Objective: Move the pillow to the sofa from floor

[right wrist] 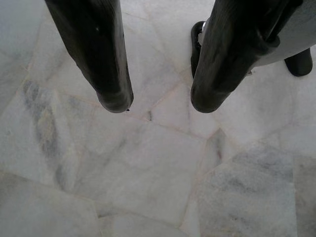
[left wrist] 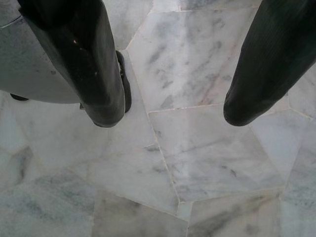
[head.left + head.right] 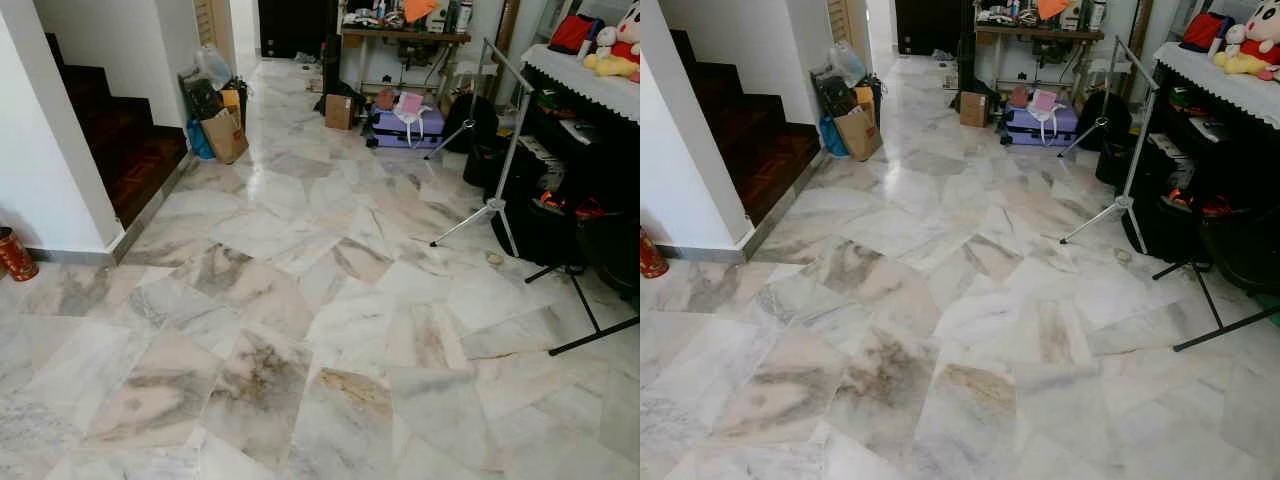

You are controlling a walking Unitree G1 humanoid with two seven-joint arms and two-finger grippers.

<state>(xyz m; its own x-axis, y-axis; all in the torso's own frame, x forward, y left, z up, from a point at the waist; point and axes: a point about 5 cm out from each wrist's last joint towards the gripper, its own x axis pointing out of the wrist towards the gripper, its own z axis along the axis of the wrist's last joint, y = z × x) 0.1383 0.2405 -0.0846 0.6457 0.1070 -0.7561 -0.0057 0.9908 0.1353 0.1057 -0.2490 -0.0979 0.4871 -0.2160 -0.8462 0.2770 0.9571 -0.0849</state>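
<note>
Pillow's floor (image 3: 320, 330): pale veined marble

Floor (image 3: 300, 330) pale marble, grey and tan veining; my fingers (image 2: 98, 74) black; stair treads (image 3: 130, 150) dark red-brown; suitcase (image 3: 405, 125) purple; paper bag (image 3: 226, 135) brown; can (image 3: 14, 254) red; plush toy (image 3: 615, 50) yellow and red.

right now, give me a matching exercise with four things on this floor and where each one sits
Things:
1. purple suitcase
2. brown paper bag
3. red tin
4. tripod stand

Places:
A. at the foot of the white wall, near left
B. under the far table
C. by the dark steps, far left
D. on the right, in front of the black shelf

Pairs: 1-B, 2-C, 3-A, 4-D
</note>
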